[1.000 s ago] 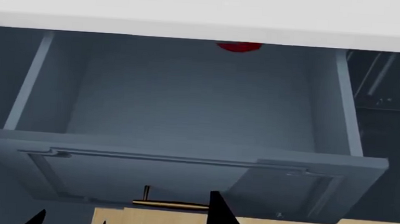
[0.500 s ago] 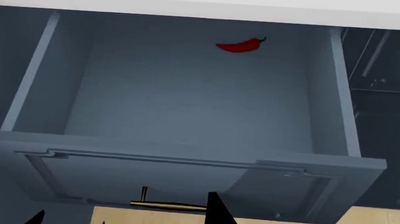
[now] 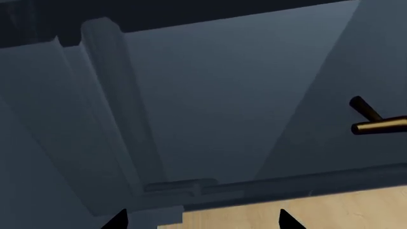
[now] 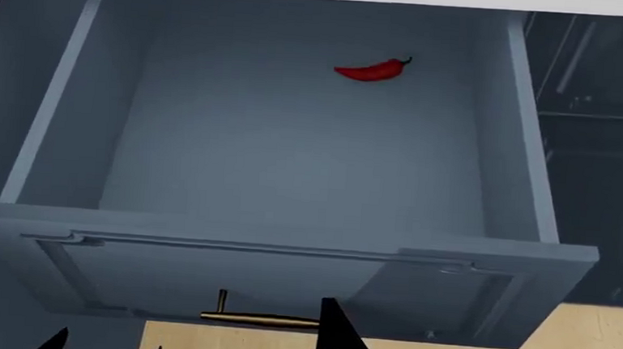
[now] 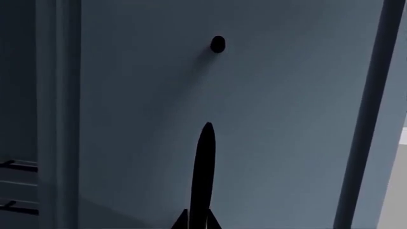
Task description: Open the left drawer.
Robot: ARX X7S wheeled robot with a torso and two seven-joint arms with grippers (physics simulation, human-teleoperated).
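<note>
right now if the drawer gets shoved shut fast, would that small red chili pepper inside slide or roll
The small red chili pepper probably slides or rolls a little: it lies loose on the smooth bare floor of the dark slate-blue drawer, touching no wall. Its curved, tapered shape suggests a wobbling turn rather than a straight roll. It looks light, so easily disturbed.

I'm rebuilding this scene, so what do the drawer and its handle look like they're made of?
The drawer looks like matte slate-blue painted wood, flat and without shine. The handle looks like polished brass, golden with a highlight, on a black post.
</note>
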